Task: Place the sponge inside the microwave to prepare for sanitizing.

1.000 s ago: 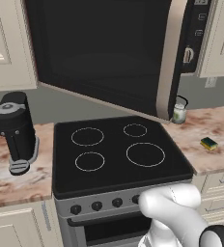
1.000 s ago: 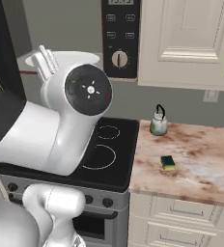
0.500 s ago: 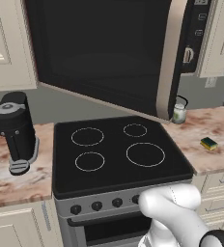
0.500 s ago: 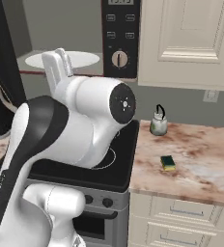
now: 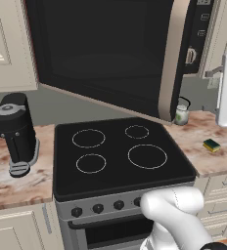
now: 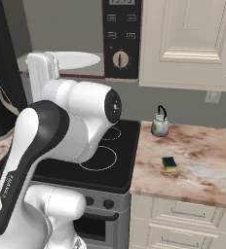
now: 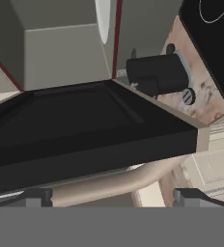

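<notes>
On the far left of the marble counter (image 5: 17, 188) stands a black coffee machine (image 5: 15, 129), upright, close beside the left edge of the black stove (image 5: 118, 154), whose four burner rings are bare. Above the stove hangs the microwave (image 6: 122, 36) with its dark glass door (image 5: 105, 51) swung wide open toward the room, the beige handle (image 5: 168, 63) running down the door's outer edge; through the opening, in the right base view, the white round plate (image 6: 78, 60) lies on the grey floor of the cavity. The gripper (image 7: 111, 195) sits to the right of the open door's edge near the handle, its two dark fingertips (image 7: 36, 195) spread wide with nothing between them. Right of the stove, at the back of the counter by the wall, stands a small kettle (image 6: 159, 125). Nearer the front and further right lies the sponge (image 6: 169, 164), flat on the counter, green side up, well apart from the gripper and the microwave.
</notes>
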You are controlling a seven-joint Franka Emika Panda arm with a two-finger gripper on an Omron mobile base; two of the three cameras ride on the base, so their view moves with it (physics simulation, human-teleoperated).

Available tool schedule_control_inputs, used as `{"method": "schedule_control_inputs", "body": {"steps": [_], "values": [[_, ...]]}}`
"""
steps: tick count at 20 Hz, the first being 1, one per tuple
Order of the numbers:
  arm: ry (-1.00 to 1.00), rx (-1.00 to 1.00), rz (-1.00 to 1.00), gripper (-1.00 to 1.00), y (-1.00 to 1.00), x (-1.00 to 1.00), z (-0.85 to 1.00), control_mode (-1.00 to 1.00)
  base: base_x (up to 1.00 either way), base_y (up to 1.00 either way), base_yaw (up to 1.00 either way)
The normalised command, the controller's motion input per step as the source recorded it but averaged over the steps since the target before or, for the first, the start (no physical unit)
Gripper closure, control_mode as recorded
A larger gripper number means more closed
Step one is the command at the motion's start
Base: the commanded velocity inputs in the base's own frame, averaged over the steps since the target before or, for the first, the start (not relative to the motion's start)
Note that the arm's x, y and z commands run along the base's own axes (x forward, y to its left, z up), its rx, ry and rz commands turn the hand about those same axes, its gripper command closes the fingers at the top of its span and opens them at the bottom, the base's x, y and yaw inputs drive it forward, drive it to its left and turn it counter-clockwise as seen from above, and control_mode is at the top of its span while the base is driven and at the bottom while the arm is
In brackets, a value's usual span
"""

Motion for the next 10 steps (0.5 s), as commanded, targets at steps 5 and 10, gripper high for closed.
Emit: {"method": "schedule_control_inputs", "body": {"steps": [5, 10], "values": [[0.01, 0.06, 0.15, -1.00, 0.05, 0.17, 0.00, -1.00, 0.00, 0.00, 0.00], [0.00, 0.00, 0.15, -1.00, 0.22, 0.07, 0.00, -1.00, 0.00, 0.00, 0.00]]}}
